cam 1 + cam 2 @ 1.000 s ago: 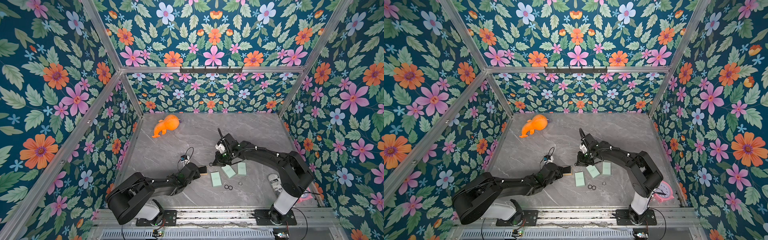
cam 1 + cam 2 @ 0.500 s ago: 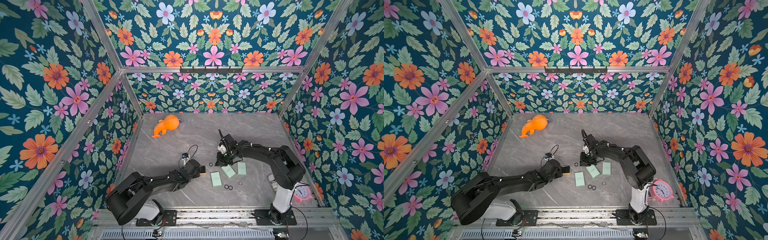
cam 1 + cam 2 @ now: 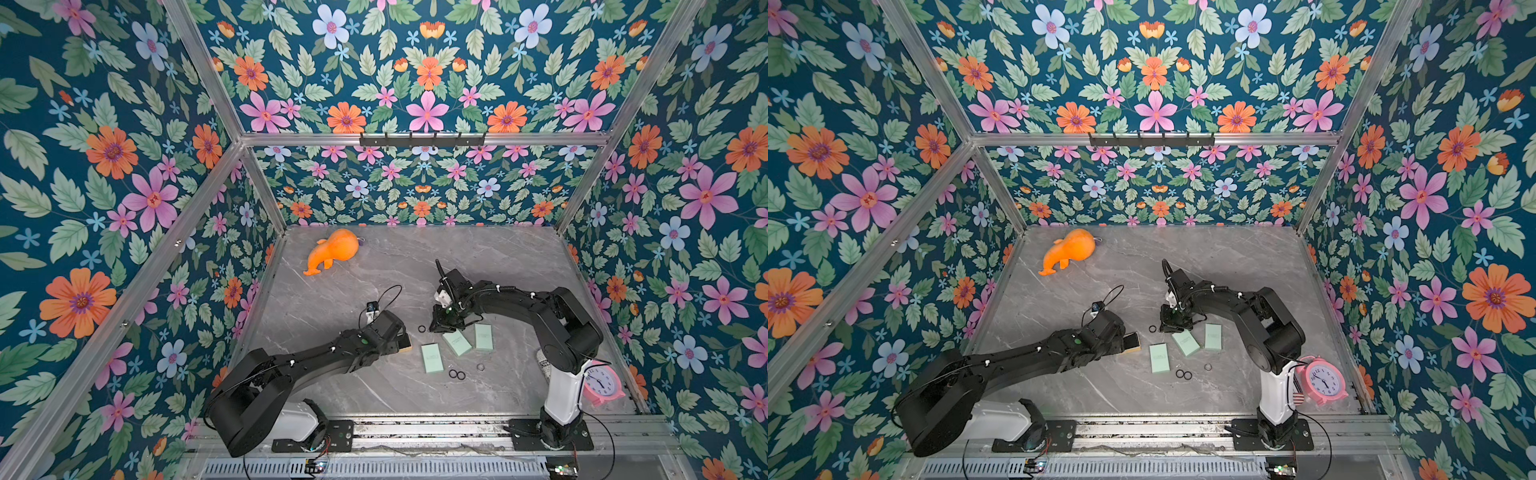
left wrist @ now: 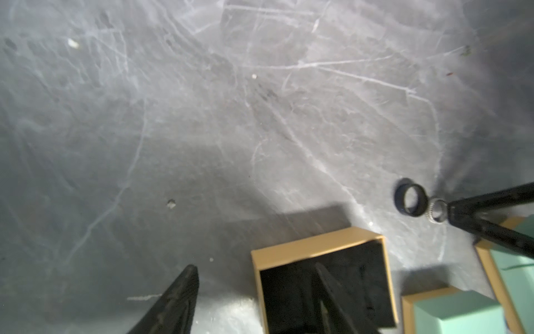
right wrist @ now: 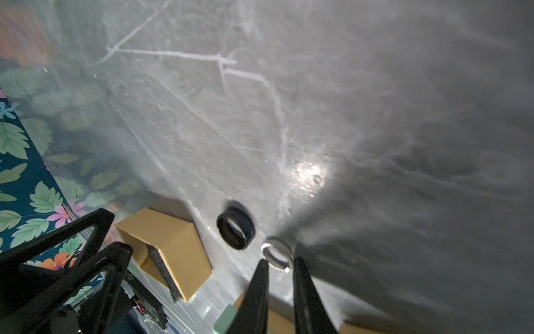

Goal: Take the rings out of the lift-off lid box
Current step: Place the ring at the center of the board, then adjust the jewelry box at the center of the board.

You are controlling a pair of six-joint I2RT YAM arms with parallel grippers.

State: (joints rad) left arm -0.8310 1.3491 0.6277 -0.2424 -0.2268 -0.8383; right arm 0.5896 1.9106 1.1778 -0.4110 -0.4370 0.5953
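At mid-table, right claw ajar beside silvery ring; left claw open astride tan box edge; bare marble beyond

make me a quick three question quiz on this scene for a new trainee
1. True or false: the black ring lies inside the tan box.
2. What sits right at the tips of the right gripper? A) a silver ring B) a coin C) a screw
3. In both top views, how many mint-green pieces lie on the table?

Key: 1 false, it lies on the table beside the box. 2 A. 3 three.
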